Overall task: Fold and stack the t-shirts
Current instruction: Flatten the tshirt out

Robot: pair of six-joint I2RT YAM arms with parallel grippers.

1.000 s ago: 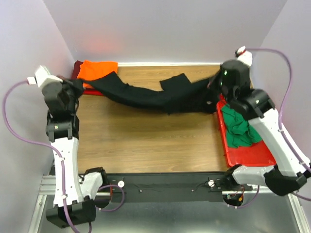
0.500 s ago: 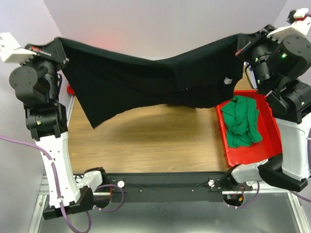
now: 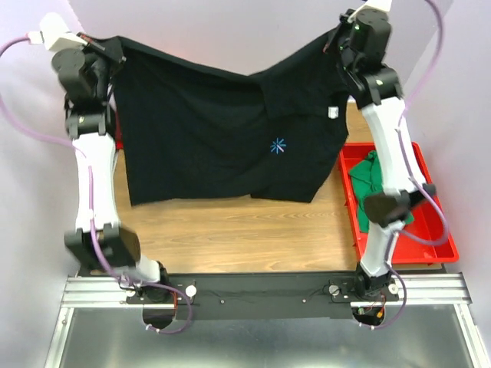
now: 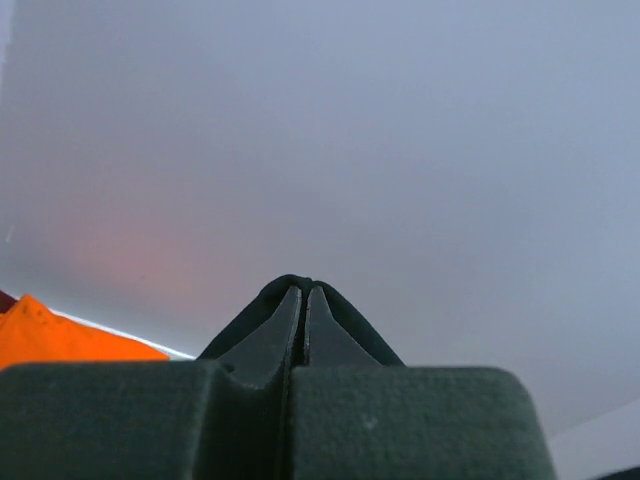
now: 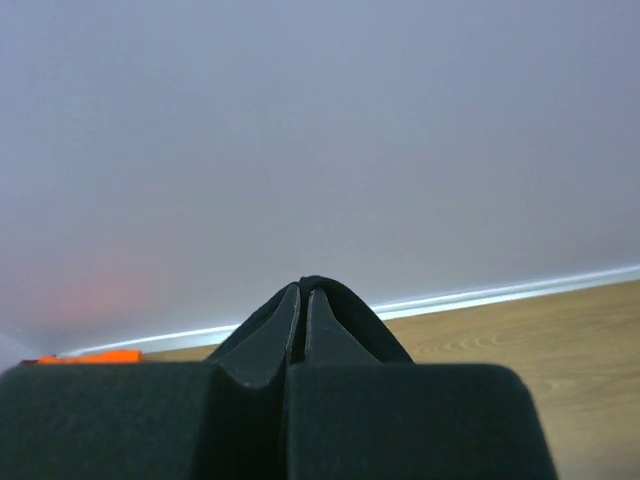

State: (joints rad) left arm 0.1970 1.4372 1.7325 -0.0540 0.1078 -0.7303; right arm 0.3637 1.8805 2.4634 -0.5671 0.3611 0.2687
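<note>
Holding up the black t-shirt (image 3: 207,138), spread wide in the air over the far half of the worktop (image 3: 230,222). Pinched at its top corners by the left gripper (image 3: 107,47) and the right gripper (image 3: 337,38), both clenched tight on cloth. Probably light and limp, sagging mid-span; best gripped at shoulders or hem corners. At the right edge, a green shirt (image 3: 367,172) in a red bin (image 3: 441,238).

Bright, even light; soft shadows.

top cam high at 6, looks down toward 12 over brown wooden table (image 3: 230,222); wrist cams tight behind own fingers (image 4: 270,340), face pale lilac back wall (image 4: 400,150), shared by all
</note>
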